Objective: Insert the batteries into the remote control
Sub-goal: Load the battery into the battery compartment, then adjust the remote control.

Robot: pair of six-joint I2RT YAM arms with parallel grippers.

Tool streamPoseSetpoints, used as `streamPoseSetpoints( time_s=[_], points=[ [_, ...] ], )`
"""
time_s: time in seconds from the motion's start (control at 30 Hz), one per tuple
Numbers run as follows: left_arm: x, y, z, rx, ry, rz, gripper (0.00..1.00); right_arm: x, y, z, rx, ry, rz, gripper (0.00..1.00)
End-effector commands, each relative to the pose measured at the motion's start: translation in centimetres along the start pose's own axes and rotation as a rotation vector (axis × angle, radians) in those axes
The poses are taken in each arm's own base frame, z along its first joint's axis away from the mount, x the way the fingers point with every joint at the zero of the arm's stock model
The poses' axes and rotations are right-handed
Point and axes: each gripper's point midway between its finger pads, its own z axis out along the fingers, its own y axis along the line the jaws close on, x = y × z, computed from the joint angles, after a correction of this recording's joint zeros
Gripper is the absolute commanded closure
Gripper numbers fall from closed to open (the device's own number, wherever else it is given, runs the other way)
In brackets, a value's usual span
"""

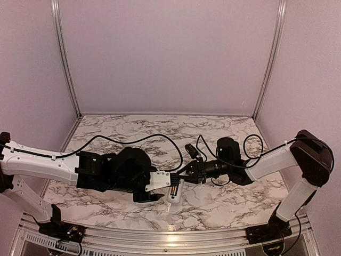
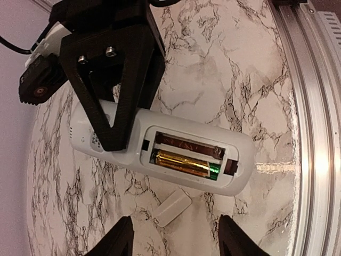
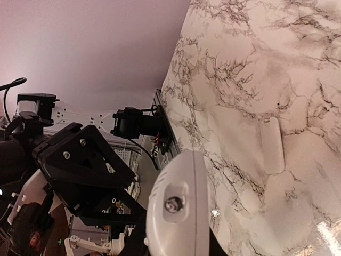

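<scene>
We saw the remote control (image 2: 106, 140) held over the marble worktop (image 1: 224, 128), near its front edge and between the two arms. The right hand (image 1: 184, 176) was pinching it at one end, with one black finger (image 2: 114, 106) lying across the back of the white body. We could not tell whether the far end of the remote control touched the worktop.

The back of the remote control faced the left wrist camera and its compartment stood open. The batteries (image 2: 184, 164) lay inside it, side by side along the length of the body. The one nearer the left hand was gold with a green end, and the one behind it looked a darker brown.

The left hand (image 2: 177, 226) hung just beside the remote control with its fingers spread. It gripped nothing and touched neither the remote control nor the batteries.

A small white cover (image 2: 171, 207) lay flat on the worktop beneath the remote control, apart from both hands. From the right wrist camera, the same cover (image 3: 272, 145) showed as a pale oblong on the marble, to the right of the rounded end of the remote control (image 3: 176, 208).
</scene>
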Motion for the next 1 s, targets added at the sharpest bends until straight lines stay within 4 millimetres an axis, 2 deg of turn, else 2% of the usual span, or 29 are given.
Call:
streamPoseSetpoints(
  time_s=[0.0, 0.07, 0.2, 0.33, 0.4, 0.47, 0.6, 0.77, 0.97],
  points=[
    [-2.4, 3.1, -2.6, -0.144, -0.187, -0.181, 0.19, -1.2, 2.2, -0.4, -0.028, -0.027, -0.087, 1.0],
    [-2.9, 4.5, -3.7, -0.19, -0.257, -0.321, 0.02, -1.5, 2.7, -0.6, -0.035, -0.043, -0.113, 1.0],
    [-2.9, 6.7, -4.8, -0.216, -0.334, -0.654, 0.01, -2.4, 3.9, -1.3, -0.035, -0.083, -0.178, 1.0],
    [-5.3, 5.6, -4.3, -0.019, -0.397, -0.756, 0.01, -3.1, 5.3, -1.8, -0.037, -0.117, -0.254, 1.0],
    [-6.6, 5.1, -4.3, 0.071, -0.446, -0.789, 0.05, -3.3, 6.1, -2.0, -0.042, -0.13, -0.29, 1.0],
    [-7.1, 5.3, -4.3, 0.101, -0.469, -0.832, 0.1, -3.5, 6.8, -2.3, -0.047, -0.142, -0.321, 1.0],
    [-7.1, 6.1, -3.8, 0.152, -0.485, -0.901, 0.24, -3.6, 8.2, -2.8, -0.063, -0.157, -0.369, 1.0],
    [-6.8, 6.0, -2.7, 0.194, -0.462, -0.926, 0.38, -3.5, 9.6, -3.2, -0.086, -0.164, -0.41, 1.0],
    [-7.1, 5.4, -2.1, 0.234, -0.457, -0.92, 0.41, -3.7, 9.9, -3.4, -0.08, -0.168, -0.426, 1.0]
  ],
)
